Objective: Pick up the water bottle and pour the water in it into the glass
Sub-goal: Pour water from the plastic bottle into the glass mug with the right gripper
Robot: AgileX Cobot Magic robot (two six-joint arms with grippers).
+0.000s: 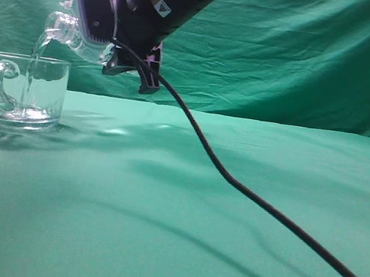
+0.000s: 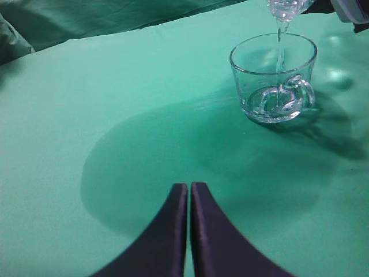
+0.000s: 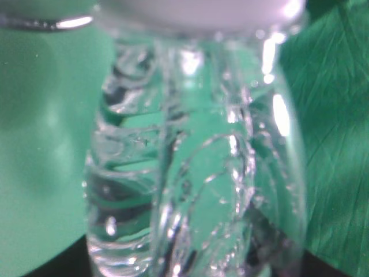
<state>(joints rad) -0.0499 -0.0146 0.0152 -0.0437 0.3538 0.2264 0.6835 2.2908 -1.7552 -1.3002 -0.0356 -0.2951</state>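
Note:
The glass (image 1: 21, 90), a clear mug with a handle, stands on the green cloth at the far left; it also shows in the left wrist view (image 2: 274, 78). My right gripper (image 1: 107, 29) is shut on the water bottle (image 1: 68, 32) and holds it tilted, neck down, above the glass. A thin stream of water (image 1: 40, 47) falls from the neck into the glass, also seen from the left wrist (image 2: 281, 46). The bottle (image 3: 196, 173) fills the right wrist view. My left gripper (image 2: 189, 187) is shut and empty, low over the cloth, well short of the glass.
A black cable (image 1: 234, 181) runs from the right arm down across the cloth to the lower right. A green backdrop (image 1: 287, 63) hangs behind the table.

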